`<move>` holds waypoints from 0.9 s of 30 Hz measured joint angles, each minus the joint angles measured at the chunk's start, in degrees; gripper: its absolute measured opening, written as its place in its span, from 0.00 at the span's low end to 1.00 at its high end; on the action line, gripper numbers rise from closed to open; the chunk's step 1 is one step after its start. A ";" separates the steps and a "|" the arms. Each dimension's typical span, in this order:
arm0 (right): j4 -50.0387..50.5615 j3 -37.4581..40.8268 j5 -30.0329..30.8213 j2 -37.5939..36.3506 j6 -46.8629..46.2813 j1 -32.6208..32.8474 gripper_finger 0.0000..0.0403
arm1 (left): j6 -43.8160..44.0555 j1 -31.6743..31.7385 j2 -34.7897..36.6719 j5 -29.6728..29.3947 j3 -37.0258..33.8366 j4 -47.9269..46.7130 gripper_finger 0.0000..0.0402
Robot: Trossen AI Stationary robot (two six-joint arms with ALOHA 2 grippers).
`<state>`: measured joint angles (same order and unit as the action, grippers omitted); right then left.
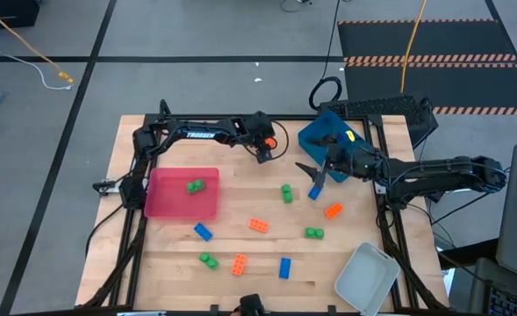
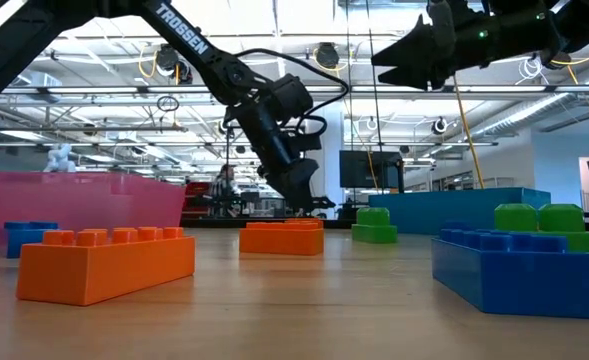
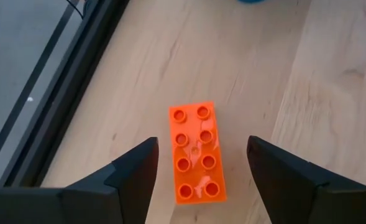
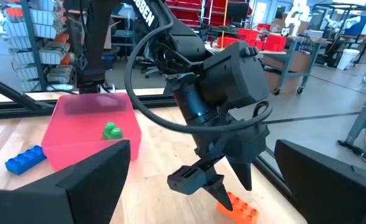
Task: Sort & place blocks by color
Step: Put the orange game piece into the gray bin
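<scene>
An orange block [image 3: 197,154], two studs wide and four long, lies flat on the wooden table near its far edge. My left gripper [image 3: 201,142] is open and tipped down over it, one finger on each long side with a gap to the block. The right wrist view shows the same gripper [image 4: 217,180] and block [image 4: 238,208]. My right gripper [image 1: 314,172] hangs open, high above the table beside the blue tray [image 1: 326,132], with nothing between its fingers. The red tray [image 1: 183,195] holds a green block [image 1: 194,186].
Loose blocks lie over the middle and near part of the table: green [image 1: 287,193], blue [image 1: 314,192], orange [image 1: 333,211], orange [image 1: 259,226], green [image 1: 314,233], blue [image 1: 204,232] and others nearer. A clear-grey tray [image 1: 368,276] sits at the near right corner.
</scene>
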<state>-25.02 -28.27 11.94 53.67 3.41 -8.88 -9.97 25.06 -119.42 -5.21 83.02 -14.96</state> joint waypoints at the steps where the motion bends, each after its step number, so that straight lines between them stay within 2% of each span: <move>1: 0.00 0.00 0.00 0.00 -0.48 -0.01 0.98 | 0.01 0.00 0.00 0.00 0.00 0.04 0.61; 20: 0.88 0.00 -0.04 0.02 -1.21 -0.02 0.98 | -1.90 0.11 -0.52 0.17 -0.02 -1.46 0.61; 27: 0.86 0.00 -0.07 0.02 -1.23 -0.02 0.98 | -1.71 0.11 -0.52 2.23 -0.02 -1.90 0.60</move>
<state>-24.15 -28.27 11.88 53.69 2.17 -8.91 -11.67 25.17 -119.94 -2.98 83.00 -16.86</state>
